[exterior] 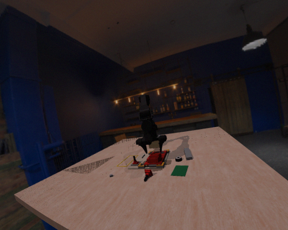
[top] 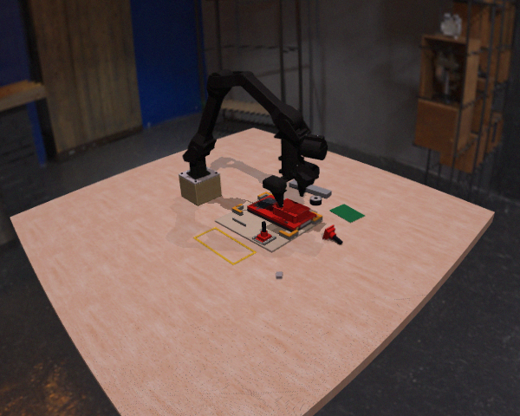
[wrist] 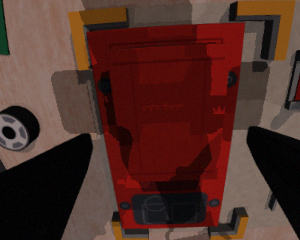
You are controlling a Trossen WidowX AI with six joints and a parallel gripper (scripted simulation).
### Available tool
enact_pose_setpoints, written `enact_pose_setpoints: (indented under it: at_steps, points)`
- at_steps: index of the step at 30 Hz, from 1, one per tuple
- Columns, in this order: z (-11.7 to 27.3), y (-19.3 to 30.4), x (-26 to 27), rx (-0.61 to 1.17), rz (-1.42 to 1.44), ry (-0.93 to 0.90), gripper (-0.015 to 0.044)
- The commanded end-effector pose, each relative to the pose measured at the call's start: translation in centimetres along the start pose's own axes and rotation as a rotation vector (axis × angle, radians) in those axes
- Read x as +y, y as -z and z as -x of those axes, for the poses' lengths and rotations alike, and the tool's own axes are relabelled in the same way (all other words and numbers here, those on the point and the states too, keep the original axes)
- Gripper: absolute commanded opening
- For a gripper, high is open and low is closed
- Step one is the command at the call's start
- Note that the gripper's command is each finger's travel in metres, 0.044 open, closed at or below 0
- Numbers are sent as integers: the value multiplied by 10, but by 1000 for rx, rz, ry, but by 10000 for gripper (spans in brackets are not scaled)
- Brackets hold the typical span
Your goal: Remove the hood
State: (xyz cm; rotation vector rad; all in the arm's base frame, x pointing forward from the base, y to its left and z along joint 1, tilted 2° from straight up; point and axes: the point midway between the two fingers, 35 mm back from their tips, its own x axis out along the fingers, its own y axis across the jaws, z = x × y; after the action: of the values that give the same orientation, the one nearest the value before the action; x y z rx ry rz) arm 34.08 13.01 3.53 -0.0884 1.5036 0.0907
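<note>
The red toy car (top: 267,217) (wrist: 222,175) lies flat on a pale board (top: 276,246), between orange corner brackets. Its hood (top: 302,211) (wrist: 170,75) is the raised red panel on top, seated on the car. My gripper (top: 291,200) (exterior: 153,152) (wrist: 169,137) is open and empty, pointing down above the car. In the wrist view its fingers stand wide on either side of the hood, with gaps. The exact height of the fingertips is hard to tell. The marked area is a yellow outline (top: 213,250) (exterior: 122,166) on the table beside the board, with nothing inside.
A red piece with an upright black handle (top: 263,235) stands on the board, near the outline. A similar piece (top: 330,233) lies on its side. Also around are a wheel (top: 315,200) (wrist: 12,129), a grey bar (top: 314,190), a green patch (top: 347,212) and a small grey block (top: 279,275).
</note>
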Motion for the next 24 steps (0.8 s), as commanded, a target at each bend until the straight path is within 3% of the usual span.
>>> enact_pose_setpoints:
  at_steps: [1, 24]
  points:
    - [-4, 1, -1, 0, 5, 4, 440]
    - [-16, 1, -2, 0, 5, 4, 440]
